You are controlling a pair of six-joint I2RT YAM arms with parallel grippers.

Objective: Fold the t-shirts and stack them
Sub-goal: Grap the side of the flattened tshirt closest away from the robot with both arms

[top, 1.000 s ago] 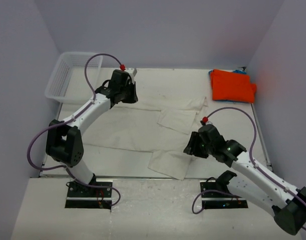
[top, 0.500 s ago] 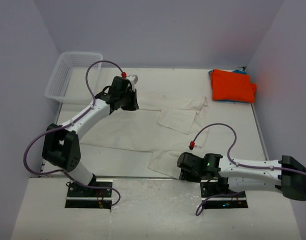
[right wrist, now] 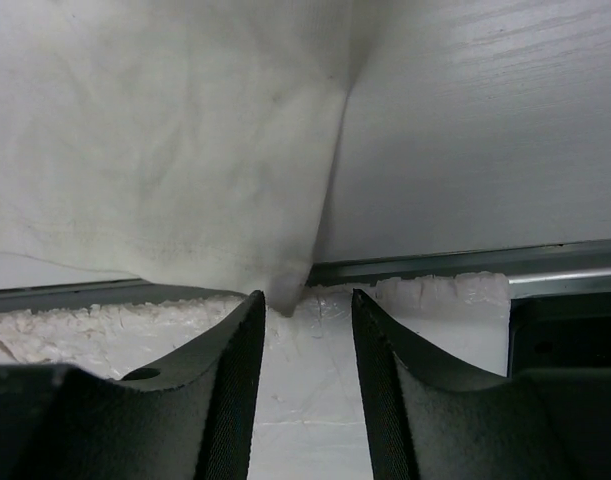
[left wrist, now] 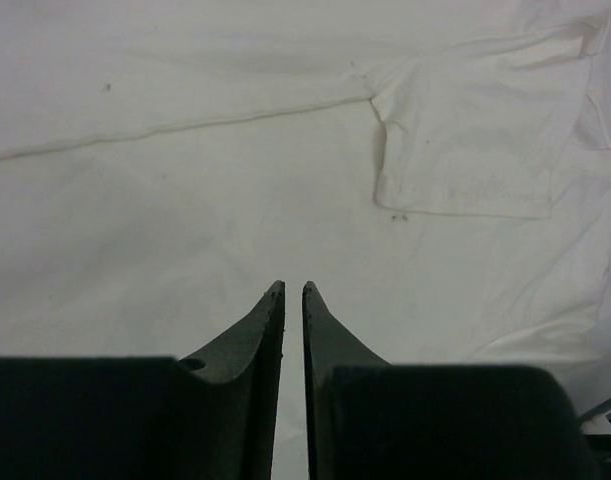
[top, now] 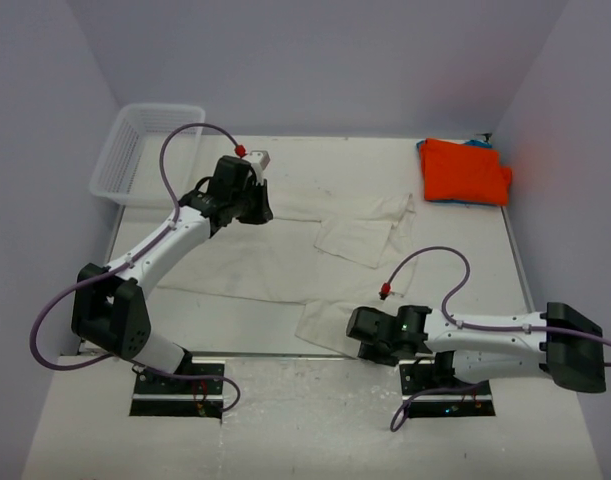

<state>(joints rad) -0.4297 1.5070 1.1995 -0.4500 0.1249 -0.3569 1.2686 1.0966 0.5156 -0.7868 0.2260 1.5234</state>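
A large cream t-shirt [top: 250, 265] lies spread over the table, one sleeve [top: 360, 235] folded inward. An orange t-shirt [top: 463, 170] lies folded at the back right, with a blue edge [top: 479, 143] behind it. My left gripper [top: 253, 208] hovers over the cream shirt's far part; in the left wrist view its jaws [left wrist: 293, 286] are shut to a thin slit, nothing between them, with the cream cloth [left wrist: 185, 220] and sleeve [left wrist: 475, 140] below. My right gripper [top: 357, 335] lies low at the near edge. It [right wrist: 307, 295] stands open, and the shirt's hanging near corner [right wrist: 290, 285] is between its fingertips.
A white mesh basket [top: 115, 150] stands at the back left. The table's metal front rail [right wrist: 465, 258] runs just beyond the right gripper's tips, with a rough white surface [right wrist: 305, 400] under them. Grey walls close the left, back and right sides.
My right arm has swung down and stretched low along the near edge to the shirt's front corner, and its jaws have narrowed somewhat. The left gripper has shifted slightly toward the near edge.
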